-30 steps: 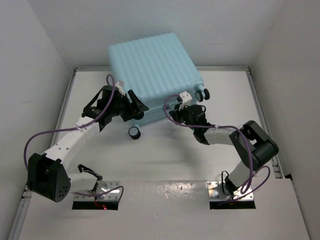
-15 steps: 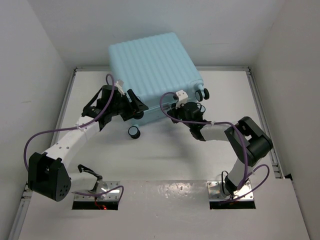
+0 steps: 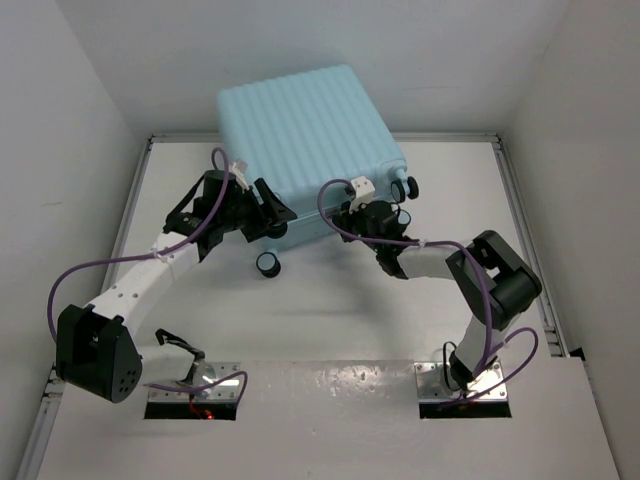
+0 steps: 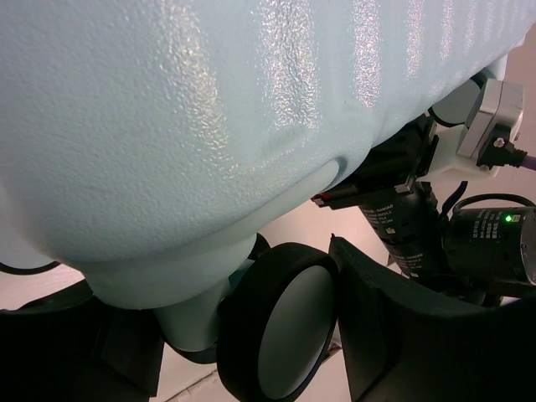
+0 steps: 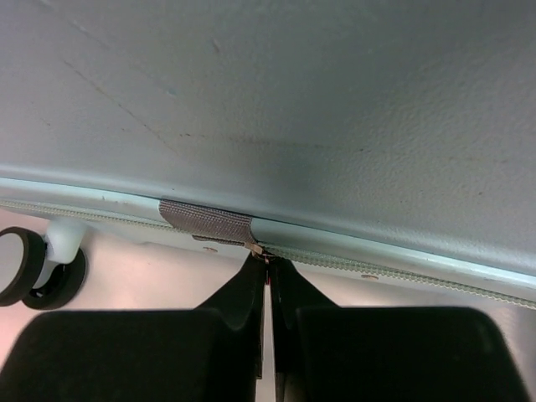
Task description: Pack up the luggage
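The luggage [image 3: 305, 130] is a pale aqua ribbed hard-shell suitcase, lying closed and flat at the back of the table. Its wheeled side faces me. My left gripper [image 3: 272, 222] is at its near left corner. In the left wrist view the shell [image 4: 209, 109] fills the top, and my left gripper [image 4: 276, 327] grips a black spinner wheel [image 4: 289, 335] with one finger against it. My right gripper [image 3: 357, 212] is at the middle of the near side. In the right wrist view it [image 5: 268, 266] is shut on the zipper pull by a grey fabric tab [image 5: 205, 222] on the shell [image 5: 293, 84].
A lower wheel [image 3: 268, 264] stands on the table below my left gripper, and two more wheels [image 3: 407, 187] are at the near right corner. White walls enclose the table on three sides. My right wrist [image 4: 469, 243] shows in the left wrist view.
My right gripper has moved left along the near side of the luggage, following the zipper line. My left arm and the luggage have not moved.
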`<state>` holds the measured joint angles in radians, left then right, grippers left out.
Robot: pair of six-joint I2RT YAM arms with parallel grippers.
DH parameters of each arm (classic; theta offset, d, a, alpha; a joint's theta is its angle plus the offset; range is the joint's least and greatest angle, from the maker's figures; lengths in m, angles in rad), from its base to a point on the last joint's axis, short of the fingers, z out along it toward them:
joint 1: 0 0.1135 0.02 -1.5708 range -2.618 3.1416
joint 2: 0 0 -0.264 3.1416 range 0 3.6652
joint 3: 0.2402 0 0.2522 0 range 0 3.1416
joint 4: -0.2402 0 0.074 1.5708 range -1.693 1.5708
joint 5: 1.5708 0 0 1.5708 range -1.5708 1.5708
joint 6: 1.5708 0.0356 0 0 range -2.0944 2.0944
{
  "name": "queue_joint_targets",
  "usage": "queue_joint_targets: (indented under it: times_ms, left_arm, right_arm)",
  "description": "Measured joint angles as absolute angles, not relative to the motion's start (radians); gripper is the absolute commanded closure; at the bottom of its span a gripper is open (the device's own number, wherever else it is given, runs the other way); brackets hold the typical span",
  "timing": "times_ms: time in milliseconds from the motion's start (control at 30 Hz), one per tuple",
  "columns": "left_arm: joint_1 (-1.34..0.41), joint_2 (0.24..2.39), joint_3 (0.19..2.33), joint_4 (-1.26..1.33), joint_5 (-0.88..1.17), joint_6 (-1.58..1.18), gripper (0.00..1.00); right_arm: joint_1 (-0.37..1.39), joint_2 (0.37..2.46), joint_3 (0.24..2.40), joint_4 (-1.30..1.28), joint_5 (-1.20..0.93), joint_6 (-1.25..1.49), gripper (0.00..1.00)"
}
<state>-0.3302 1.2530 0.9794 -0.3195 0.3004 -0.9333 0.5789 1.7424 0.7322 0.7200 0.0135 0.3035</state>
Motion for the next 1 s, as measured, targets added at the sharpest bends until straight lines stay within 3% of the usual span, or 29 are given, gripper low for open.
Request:
queue_joint_targets:
  times_ms: [433,667,1000]
  left_arm:
    - [-0.312,1.253,0.979,-0.323,0.323,-0.934,1.0]
    - [-0.274,1.257,1.005,-0.376,0.314,-0.912,1.0]
    - [-0.198,1.329,1.103,-0.485,0.304,-0.916,1.0]
  right_arm:
    - [0.578,1.721,0.725,0.691,0.057,0.326,1.0]
    - [0.459,1.61,0.664,0.603,0.135,0.334,1.0]
    - [0.385,1.578,0.63,0.564,-0.018,0.312,1.0]
